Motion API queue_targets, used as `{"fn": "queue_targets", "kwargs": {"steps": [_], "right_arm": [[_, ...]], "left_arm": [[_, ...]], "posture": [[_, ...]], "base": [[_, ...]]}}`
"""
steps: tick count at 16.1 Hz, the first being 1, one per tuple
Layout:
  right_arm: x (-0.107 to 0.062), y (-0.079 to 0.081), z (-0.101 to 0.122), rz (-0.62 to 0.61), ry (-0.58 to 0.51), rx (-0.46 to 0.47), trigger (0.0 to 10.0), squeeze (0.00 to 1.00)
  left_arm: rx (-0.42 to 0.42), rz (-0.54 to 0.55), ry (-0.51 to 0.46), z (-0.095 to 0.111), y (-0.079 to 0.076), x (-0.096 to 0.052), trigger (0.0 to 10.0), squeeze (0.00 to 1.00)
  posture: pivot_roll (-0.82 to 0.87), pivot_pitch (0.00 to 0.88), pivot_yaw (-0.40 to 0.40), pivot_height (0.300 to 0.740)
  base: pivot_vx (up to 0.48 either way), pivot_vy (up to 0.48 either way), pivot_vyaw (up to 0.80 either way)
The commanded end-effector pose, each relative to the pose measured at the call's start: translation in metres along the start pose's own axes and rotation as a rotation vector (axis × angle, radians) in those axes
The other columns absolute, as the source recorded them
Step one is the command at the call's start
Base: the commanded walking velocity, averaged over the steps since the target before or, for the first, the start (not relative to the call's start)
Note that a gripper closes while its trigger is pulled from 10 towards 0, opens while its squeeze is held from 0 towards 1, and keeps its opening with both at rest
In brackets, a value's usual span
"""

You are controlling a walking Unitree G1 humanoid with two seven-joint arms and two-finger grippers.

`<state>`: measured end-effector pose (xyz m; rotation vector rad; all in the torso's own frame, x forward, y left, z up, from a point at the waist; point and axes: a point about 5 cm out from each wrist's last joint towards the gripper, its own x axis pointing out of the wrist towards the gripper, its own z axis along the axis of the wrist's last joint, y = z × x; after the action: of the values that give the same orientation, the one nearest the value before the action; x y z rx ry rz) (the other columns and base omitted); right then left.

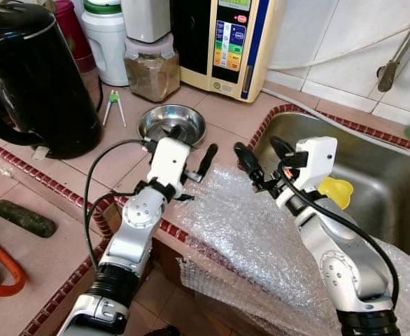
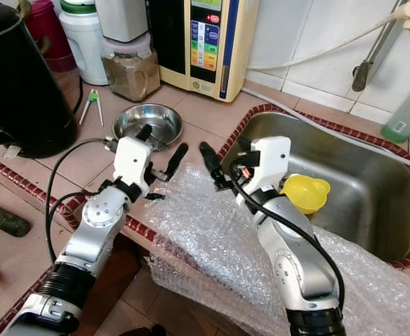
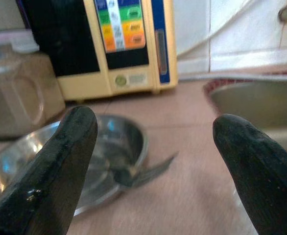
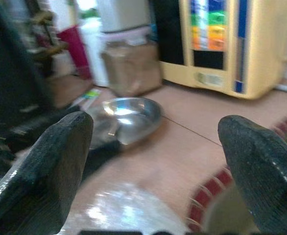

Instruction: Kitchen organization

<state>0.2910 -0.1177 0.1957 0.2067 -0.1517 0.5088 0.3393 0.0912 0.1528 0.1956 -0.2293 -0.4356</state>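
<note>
We take the steel bowl (image 1: pixel 171 122) as our landmark: it sits on the tiled surface (image 1: pixel 121 157), in front of the cream appliance (image 1: pixel 226 42) and beside the black kettle (image 1: pixel 33 77). Our left tool (image 1: pixel 192 148) hovers just at the bowl's near rim, fingers spread apart and holding nothing. Our right tool (image 1: pixel 261 155) hangs on the sink (image 1: pixel 373 175) side of the bowl, also spread apart and empty, above the bubble wrap (image 1: pixel 240 231) draped over the surface edge nearer us than the bowl. A yellow funnel-like piece (image 1: pixel 336 190) lies in the sink, farther from the bowl.

We judge the bowl is our target. To do it well, we should lower the left tool so one finger goes inside the rim and one outside, then pinch firmly; thin steel slips and may tip.
</note>
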Motion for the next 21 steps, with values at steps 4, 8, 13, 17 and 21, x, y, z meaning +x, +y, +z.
{"fn": "queue_targets", "kwargs": {"steps": [4,8,13,17,21], "right_arm": [[-0.006,0.018,-0.003,0.129,0.045,-0.007,10.0,1.0],[-0.007,0.02,-0.002,0.143,0.053,-0.015,10.0,1.0],[-0.01,0.028,-0.001,0.219,0.075,-0.012,10.0,1.0],[-0.012,0.029,-0.002,0.229,0.082,-0.013,10.0,1.0],[-0.013,0.032,-0.003,0.253,0.087,-0.001,10.0,0.92]], "left_arm": [[0.023,-0.035,0.069,-0.014,-0.003,0.003,10.0,0.0],[0.027,-0.053,0.104,-0.021,-0.002,0.006,10.0,0.0],[0.031,-0.068,0.101,-0.022,-0.004,0.013,0.0,0.0],[0.04,-0.076,0.108,-0.025,-0.004,0.015,0.0,0.0],[0.053,-0.081,0.116,-0.03,-0.008,0.013,0.0,0.0]], "posture": [[-0.03,0.098,-0.02,0.74],[-0.03,0.096,-0.018,0.74],[-0.04,0.09,-0.014,0.74],[-0.04,0.088,-0.014,0.74],[-0.03,0.085,-0.019,0.74]], "base": [[0.0,0.0,0.0],[0.0,0.0,0.0],[0.0,0.0,0.0],[0.0,0.0,0.0],[0.0,0.0,0.0]]}}
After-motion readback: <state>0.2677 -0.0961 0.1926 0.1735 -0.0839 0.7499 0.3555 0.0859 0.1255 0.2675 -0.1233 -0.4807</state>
